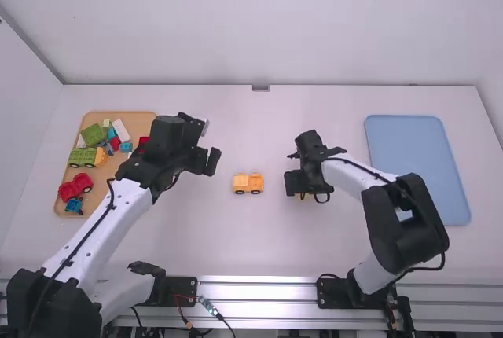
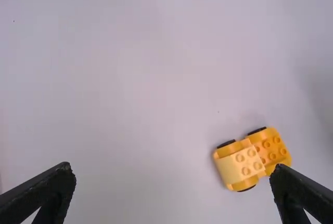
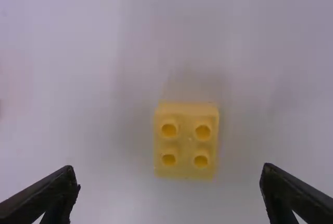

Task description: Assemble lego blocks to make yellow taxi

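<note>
Evidently, the wooden tray (image 1: pixel 144 115) of mixed bricks (image 1: pixel 92 134) is found to the left of the left gripper (image 1: pixel 207 165), whose jaws are spread and empty. Just beyond them, to their right and slightly nearer the arm bases, the little yellow car (image 1: pixel 248 185) is placed between the two grippers, its long axis laid left to right across the table. Farther right, the right gripper (image 3: pixel 169 175) is held low with its jaws parted; nothing is grasped. Below and slightly ahead of its fingertips, the loose yellow block (image 3: pixel 186 141) is seen on the table, off-centre between the fingers, its studs turned up. As its top is nearly square, little is offered by way of a long axis. The block is clearly nearer the right arm, so a small centring shift, then a straight closing, would seem to be called for. The blue mat (image 1: pixel 416 169) is set well to the right of both grippers.
</note>
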`<state>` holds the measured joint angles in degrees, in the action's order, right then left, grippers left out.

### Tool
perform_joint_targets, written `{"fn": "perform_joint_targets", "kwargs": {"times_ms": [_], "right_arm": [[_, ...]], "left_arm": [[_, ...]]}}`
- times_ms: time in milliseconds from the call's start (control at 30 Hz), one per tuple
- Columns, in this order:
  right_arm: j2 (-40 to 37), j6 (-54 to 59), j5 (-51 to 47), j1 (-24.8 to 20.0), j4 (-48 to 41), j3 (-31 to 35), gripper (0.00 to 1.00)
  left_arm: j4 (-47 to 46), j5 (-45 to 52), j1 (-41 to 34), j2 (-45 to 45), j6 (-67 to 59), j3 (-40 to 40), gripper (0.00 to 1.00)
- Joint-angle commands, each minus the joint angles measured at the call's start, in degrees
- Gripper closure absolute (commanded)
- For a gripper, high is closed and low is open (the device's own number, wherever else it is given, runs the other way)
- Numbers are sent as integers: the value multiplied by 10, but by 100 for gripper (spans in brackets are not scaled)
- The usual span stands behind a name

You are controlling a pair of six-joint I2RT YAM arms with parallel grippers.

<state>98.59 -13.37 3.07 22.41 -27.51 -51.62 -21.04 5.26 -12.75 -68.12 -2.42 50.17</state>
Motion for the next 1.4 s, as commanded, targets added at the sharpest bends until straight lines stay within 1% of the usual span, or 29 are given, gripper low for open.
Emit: {"fn": "perform_joint_targets", "kwargs": {"times_ms": [0, 33, 167, 233, 300, 533, 667, 767, 800, 1067, 1167, 1267, 1300, 1367], "right_arm": [[19, -3, -4, 1, -2, -21, 15], [22, -3, -4, 1, -2, -21, 16], [25, -2, -5, 0, 0, -20, 30], [25, 4, -4, -5, 4, -20, 32], [25, 11, -4, -7, 4, -20, 37], [26, 20, -4, -6, 11, -9, 37], [26, 21, -4, -6, 16, -2, 41], [26, 23, -4, -6, 15, 0, 41], [26, 23, -4, -6, 16, 1, 44], [27, 17, -10, -6, 16, 8, 43], [27, 17, -11, -7, 16, 10, 43], [28, 17, -11, -6, 17, 11, 48], [28, 17, -10, -7, 17, 11, 54], [28, 19, -10, -7, 17, 11, 55]], "left_arm": [[-2, -2, -3, 11, -3, -3, 1], [-2, -2, -3, 11, -4, -3, 1], [-3, -2, -3, 11, -4, -3, 1], [-5, -2, -3, 11, -4, -3, 1], [-5, -2, -3, 11, -3, -3, 1], [-11, -2, -4, 11, -4, -3, 1], [-10, -2, -4, 11, -4, -3, 1], [-10, -2, -3, 11, -3, -3, 1], [-10, -2, -3, 11, -3, -3, 1], [-14, -2, -4, 11, -4, -3, 1], [-14, -2, -4, 11, -3, -3, 1], [-14, -2, -3, 11, -4, -3, 1], [-15, -2, -3, 11, -3, -3, 1], [-17, -2, -4, 11, -4, -3, 1]]}}
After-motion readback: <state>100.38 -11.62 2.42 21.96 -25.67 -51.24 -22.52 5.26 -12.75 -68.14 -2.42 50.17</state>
